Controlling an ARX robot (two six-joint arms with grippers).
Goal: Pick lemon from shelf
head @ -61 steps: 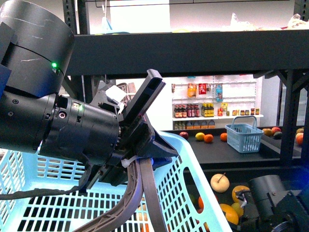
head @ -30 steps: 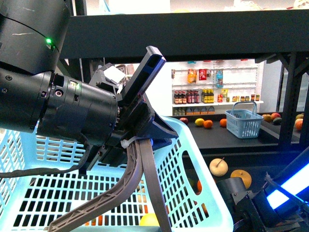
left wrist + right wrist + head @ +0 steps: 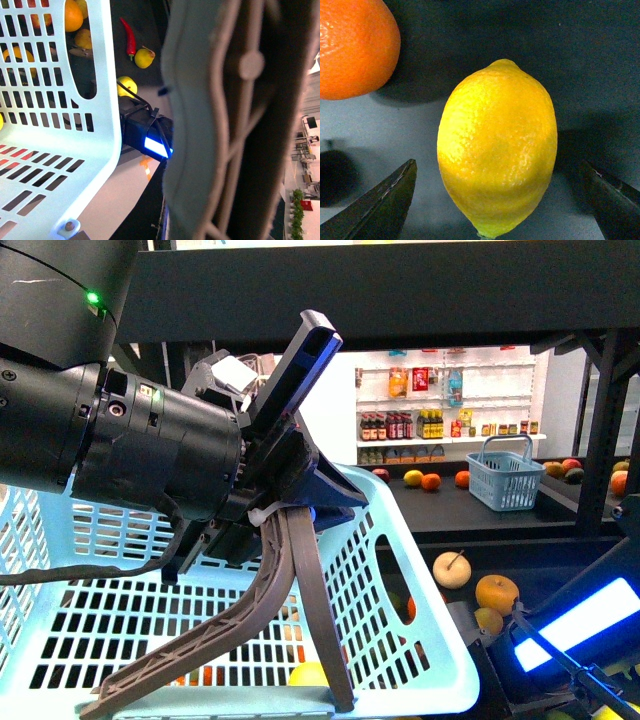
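the lemon [image 3: 497,147] lies on the dark tray of the shelf [image 3: 600,60], right between the two black fingers [image 3: 385,200] of the right pincer [image 3: 497,165], which stands wide open. a strip of tray shows on each side of the fruit, so neither finger touches it. an orange [image 3: 355,47] sits near the lemon, outside the fingers and not touching it. from the front, the right arm [image 3: 575,625] (the one with the lit blue-white strip) comes in low at about 4 o'clock, near a couple of round fruits [image 3: 497,593] on the tier. the left pincer [image 3: 290,505] fills 9 to 10 o'clock, with the grey handle [image 3: 300,620] of a pale blue basket [image 3: 400,570] running through it. i cannot tell whether it is clamped on the handle or the handle merely hangs there.
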